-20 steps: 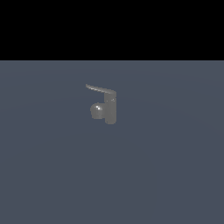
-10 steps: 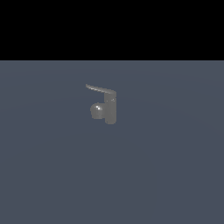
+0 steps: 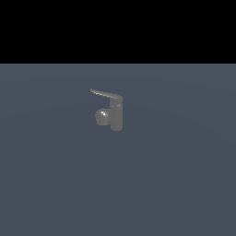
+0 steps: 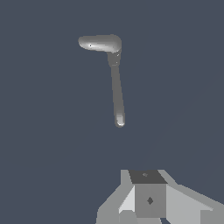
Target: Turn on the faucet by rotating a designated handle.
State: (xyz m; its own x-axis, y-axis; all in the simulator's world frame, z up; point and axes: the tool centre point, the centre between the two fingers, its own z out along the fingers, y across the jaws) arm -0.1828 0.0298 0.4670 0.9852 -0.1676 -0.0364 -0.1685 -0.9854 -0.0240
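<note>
Nothing has moved: the faucet (image 3: 113, 115) stands centre-frame, its handle (image 3: 105, 94) pointing upper left, and I'm still approaching, my fingers' (image 4: 146, 199) opening unreadable, needing to reach the handle's tip.

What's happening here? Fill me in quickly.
A simulated robot arm is set to turn on a small grey faucet standing alone on a flat blue-grey surface. Nothing is touching it yet. In the wrist view the gripper sits apart from the faucet, with the thin handle stretching toward it. In the exterior view the arm is not visible, and the handle points to that view's left.
</note>
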